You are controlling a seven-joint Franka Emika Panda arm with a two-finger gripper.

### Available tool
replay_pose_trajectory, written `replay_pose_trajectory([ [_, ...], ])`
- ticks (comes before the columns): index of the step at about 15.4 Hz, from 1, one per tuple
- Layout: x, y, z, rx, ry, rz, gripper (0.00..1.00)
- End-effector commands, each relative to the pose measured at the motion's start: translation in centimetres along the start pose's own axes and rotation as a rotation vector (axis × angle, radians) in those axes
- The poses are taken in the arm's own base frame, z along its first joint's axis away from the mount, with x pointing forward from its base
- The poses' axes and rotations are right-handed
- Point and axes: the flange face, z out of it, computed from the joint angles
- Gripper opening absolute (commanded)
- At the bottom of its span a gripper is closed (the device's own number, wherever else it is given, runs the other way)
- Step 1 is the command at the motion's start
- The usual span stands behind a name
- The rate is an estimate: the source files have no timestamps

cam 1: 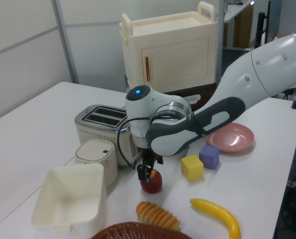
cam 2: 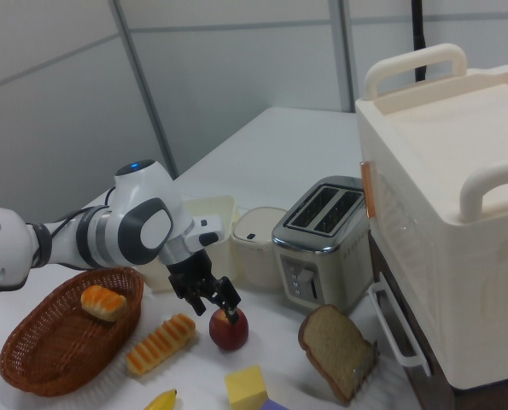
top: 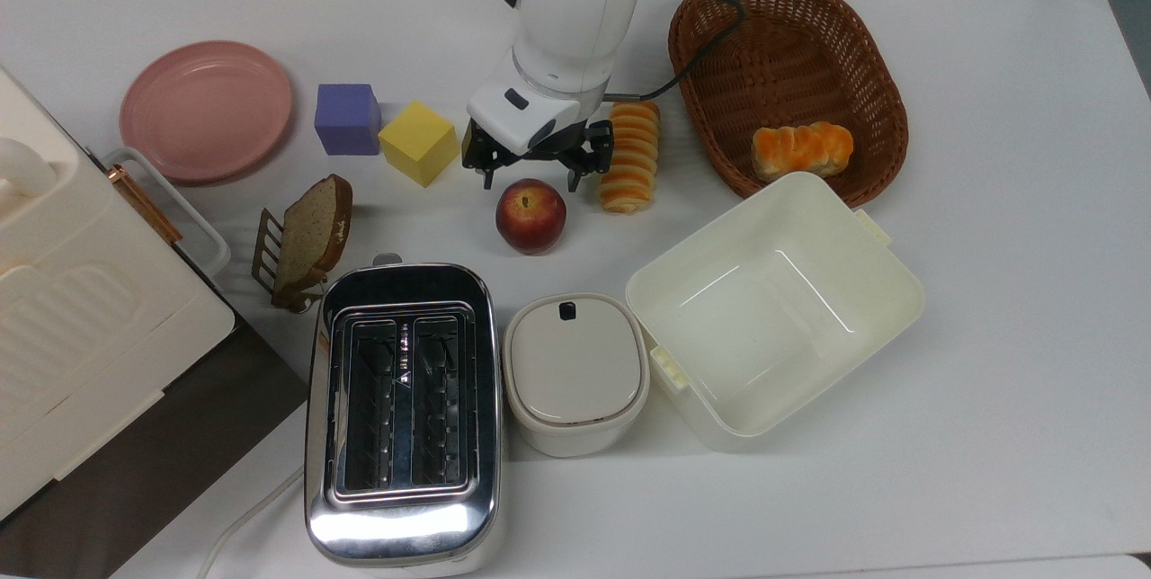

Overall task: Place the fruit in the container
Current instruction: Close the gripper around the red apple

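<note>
Apple [top: 530, 216] first: in the top view you find it on the bare white tabletop [top: 989, 201] near the middle, between the toaster [top: 402, 413] and the arm. Your cream-white tub [top: 775, 305] stands toward the top view's right of it, well apart, and holds nothing. The brown wicker basket [top: 784, 75] by the far edge holds one orange bread roll [top: 802, 148]. The small white pot [top: 575, 372], lid on, sits between toaster and tub. Your gripper [top: 531, 176] stands spread open at the apple's far side, one finger past each shoulder of the fruit, neither plainly touching. A ridged pastry [top: 629, 155] lies just beside the gripper on the top view's right; a yellow cube [top: 419, 142] is on the top view's left.

In the left view, the apple [cam 1: 151, 181] rests on the tabletop in front of the toaster [cam 1: 107, 127], and the gripper [cam 1: 145, 174] hangs at its upper side on the left view's left, fingers low against the fruit. The tub [cam 1: 70, 201] shows a bare floor. A banana [cam 1: 215, 213] lies near the front edge.

In the right view, you see the apple [cam 2: 229, 330], red with a yellowish patch, and the gripper [cam 2: 223, 309] tilted just above it, one fingertip at the fruit's top. The basket [cam 2: 61, 337] carries its roll [cam 2: 103, 302]. A bread slice [cam 2: 337, 349] leans in its rack.
</note>
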Motion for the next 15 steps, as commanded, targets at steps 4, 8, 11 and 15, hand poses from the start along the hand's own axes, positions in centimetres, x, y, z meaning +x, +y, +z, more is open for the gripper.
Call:
replay_pose_trajectory([
  [4, -0.1, 0.0, 1.4, -0.021, 0.023, -0.013, 1.0],
  [8, 0.4, 1.2, 2.7, -0.05, 0.041, -0.03, 1.0],
  [11, 0.4, 1.5, 3.0, -0.051, 0.037, -0.029, 1.0],
  [15, 0.3, 1.4, 3.4, -0.052, 0.032, -0.036, 1.0],
])
